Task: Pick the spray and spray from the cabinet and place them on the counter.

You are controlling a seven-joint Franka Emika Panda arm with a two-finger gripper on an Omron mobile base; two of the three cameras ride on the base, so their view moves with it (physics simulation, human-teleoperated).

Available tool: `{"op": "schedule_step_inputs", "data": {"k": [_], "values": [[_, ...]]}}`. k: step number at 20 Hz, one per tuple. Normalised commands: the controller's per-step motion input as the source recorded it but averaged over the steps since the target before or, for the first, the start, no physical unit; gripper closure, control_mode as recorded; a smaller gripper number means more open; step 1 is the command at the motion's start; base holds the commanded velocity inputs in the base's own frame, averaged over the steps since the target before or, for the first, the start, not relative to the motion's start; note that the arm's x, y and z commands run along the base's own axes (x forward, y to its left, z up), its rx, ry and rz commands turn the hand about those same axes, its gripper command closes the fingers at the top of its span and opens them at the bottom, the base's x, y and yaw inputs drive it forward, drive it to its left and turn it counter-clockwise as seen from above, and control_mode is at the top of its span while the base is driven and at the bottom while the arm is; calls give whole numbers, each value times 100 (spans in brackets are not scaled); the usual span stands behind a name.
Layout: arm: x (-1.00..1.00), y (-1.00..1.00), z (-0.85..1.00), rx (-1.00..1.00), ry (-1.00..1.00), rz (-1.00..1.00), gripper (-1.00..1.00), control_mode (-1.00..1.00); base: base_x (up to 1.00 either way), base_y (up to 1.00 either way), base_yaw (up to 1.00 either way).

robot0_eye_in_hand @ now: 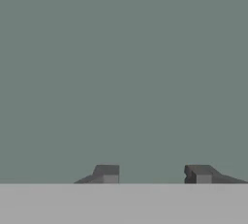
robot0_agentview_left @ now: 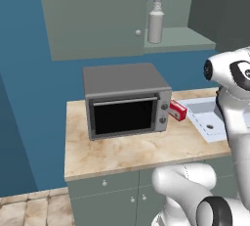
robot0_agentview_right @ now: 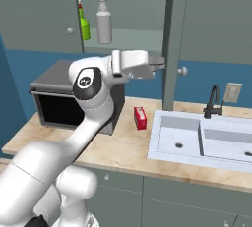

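The gripper (robot0_agentview_right: 162, 64) sits mid-frame against the open cabinet (robot0_agentview_right: 39, 14) door's edge — fingers (robot0_eye_in_hand: 107, 173) parted, nothing between them. Upper left, grey-white spray (robot0_agentview_right: 104, 22) and green spray (robot0_agentview_right: 84, 24) stand on the shelf — above the counter (robot0_agentview_left: 127, 151).

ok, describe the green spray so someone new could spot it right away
Look up at the grey-green wall cabinet above the toaster oven; its open bay has a shelf. Two trigger bottles stand there: the green spray is the shorter one at the left, beside the taller grey-white spray with the blue nozzle.
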Motion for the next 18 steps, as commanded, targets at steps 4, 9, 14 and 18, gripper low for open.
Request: {"op": "schedule_step_inputs", "data": {"k": [4, 9, 14, 18], "values": [[-38, 0, 27, 6, 0, 9, -100, -100, 0, 0, 0], [-48, 0, 23, 6, 0, 10, -100, -100, 0, 0, 0], [-26, 19, 4, 5, 0, 6, -100, -100, 0, 0, 0], [-15, 28, 3, 3, 0, 4, -100, -100, 0, 0, 0]]}}
